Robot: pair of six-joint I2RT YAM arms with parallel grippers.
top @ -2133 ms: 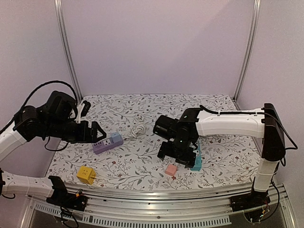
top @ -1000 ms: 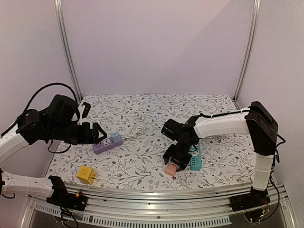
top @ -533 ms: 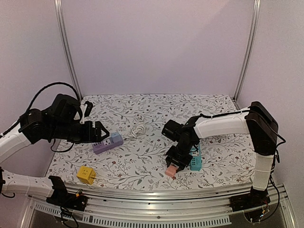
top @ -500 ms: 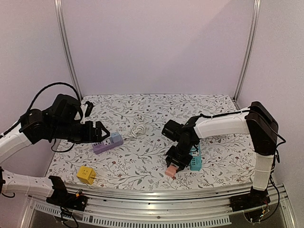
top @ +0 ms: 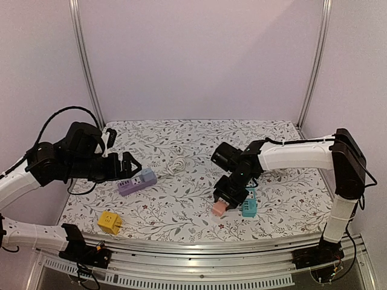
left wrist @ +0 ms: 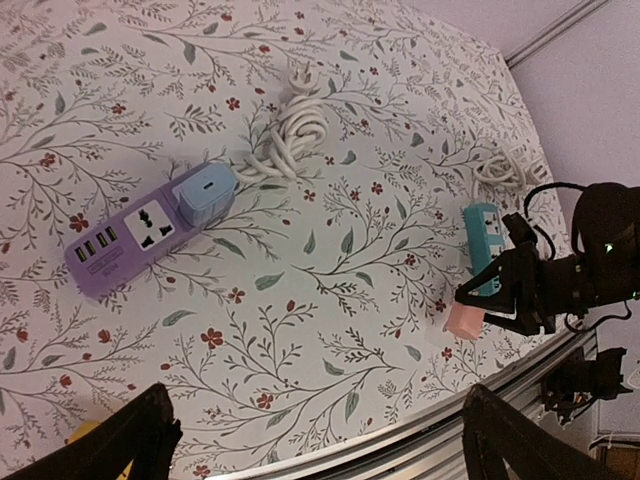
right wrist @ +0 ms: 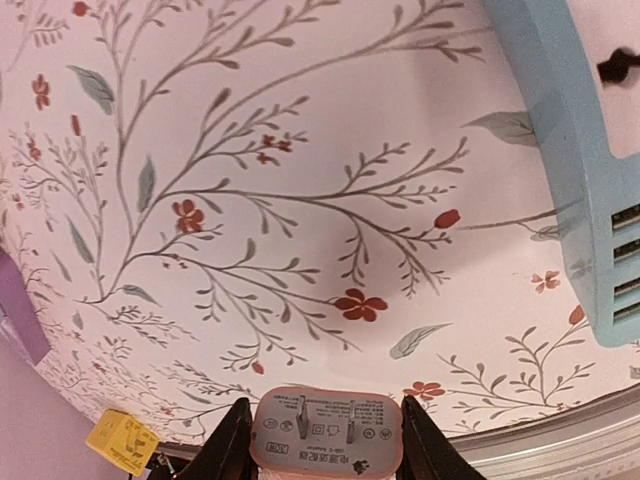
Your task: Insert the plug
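Though aloft — plug (top: pixel 219 208) near table edge (top: pixel 181 239)

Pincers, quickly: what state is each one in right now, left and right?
Left pincer: open, holding nothing.
Right pincer: closed on the pink plug.
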